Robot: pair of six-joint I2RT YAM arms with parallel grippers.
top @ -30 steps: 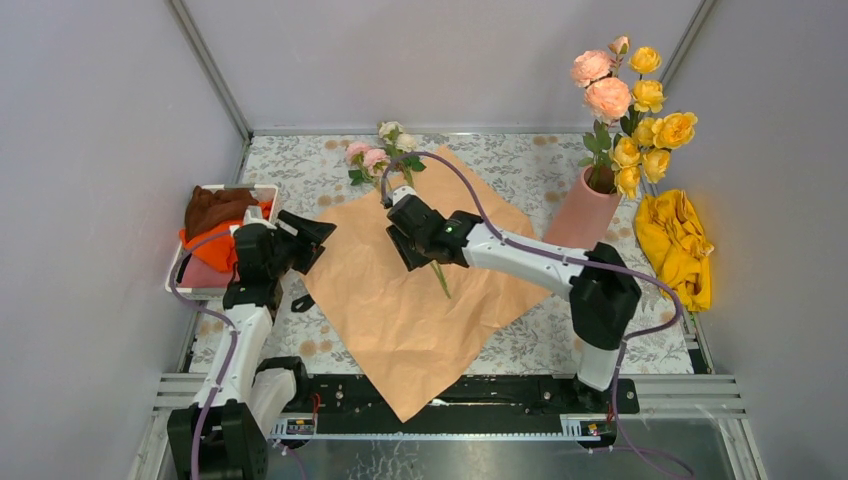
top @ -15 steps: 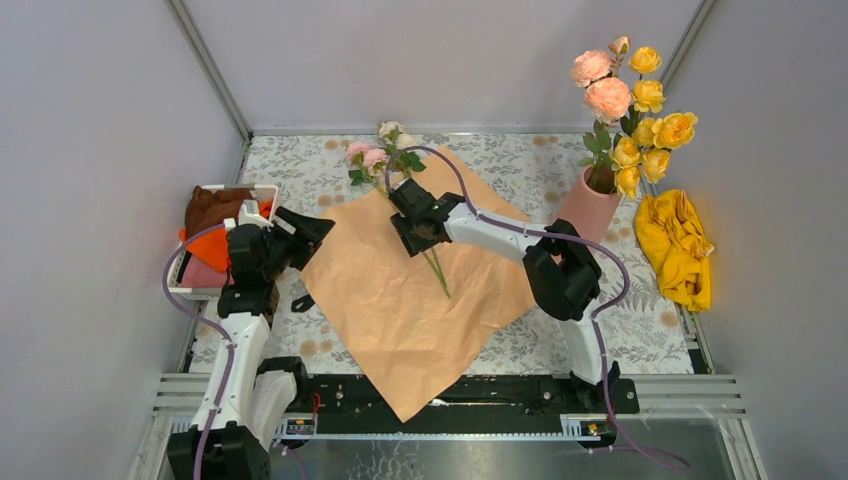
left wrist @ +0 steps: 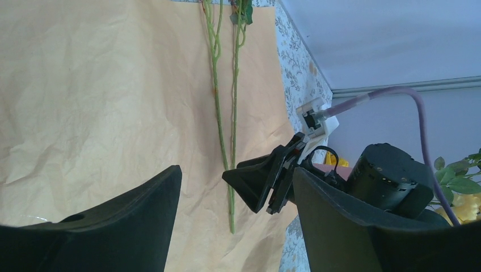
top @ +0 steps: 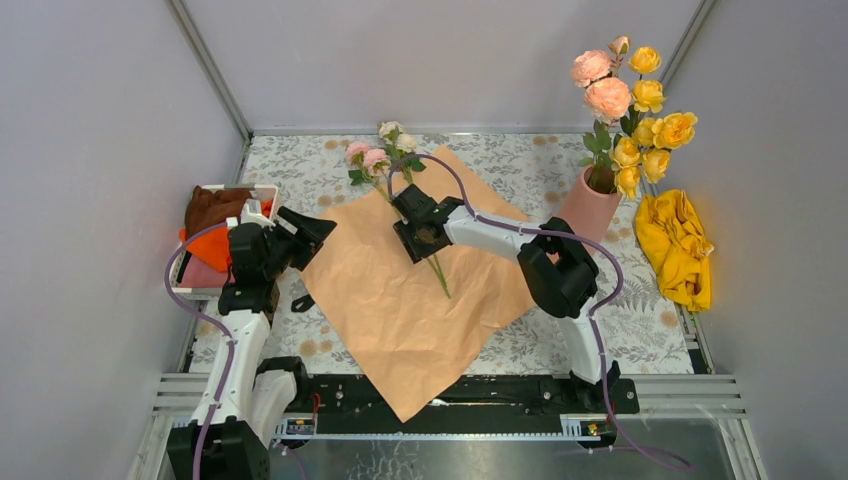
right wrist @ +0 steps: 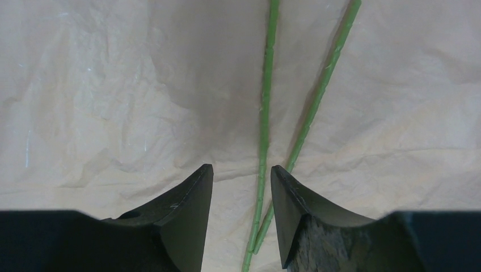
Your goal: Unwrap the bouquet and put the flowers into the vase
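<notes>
**Right gripper [right wrist: 241, 170] lowered over loose stems [right wrist: 264, 130], nothing gripped**

Right gripper has come down over the stems since a second ago, and its elbow is folded in tighter. The left arm has barely changed.

- **Bottom of the top view:** both arms are mounted on the black rail [top: 480, 395].
- **Frame centre:** the wrapping paper [top: 400, 300] lies flat and unwrapped. It is a peach sheet with one corner pointing at the bottom edge.
- **Left gripper [top: 312, 243]:** it hovers at the paper's left edge, jaws wide apart, nothing between them.
- **Further left:** a white tray [top: 172, 285] holds a brown cloth [top: 215, 205] and an orange cloth [top: 212, 250].
- **Centre:** the right gripper sits low over the paper, jaws partly apart, straddling the stems.
- **Right wrist view:** two green stems run up between the fingers [right wrist: 187, 198]. They are thinner than the gap and not clamped.
- **Loose flowers:** two lie on the paper with their stem ends toward frame centre. Their pink and white blooms [top: 375, 155] lie past the paper's upper corner on the patterned table [top: 290, 165].
- **Right side:** a yellow cloth [top: 680, 245] is bunched by the right wall.
- **Upper right:** the vase [top: 588, 212] is pink and upright, just beside the paper's right corner. Whether it touches the paper, cannot tell.
- **In the vase:** the flowers [top: 625, 110] already placed have pink and yellow heads, the tallest thing in frame.
</notes>
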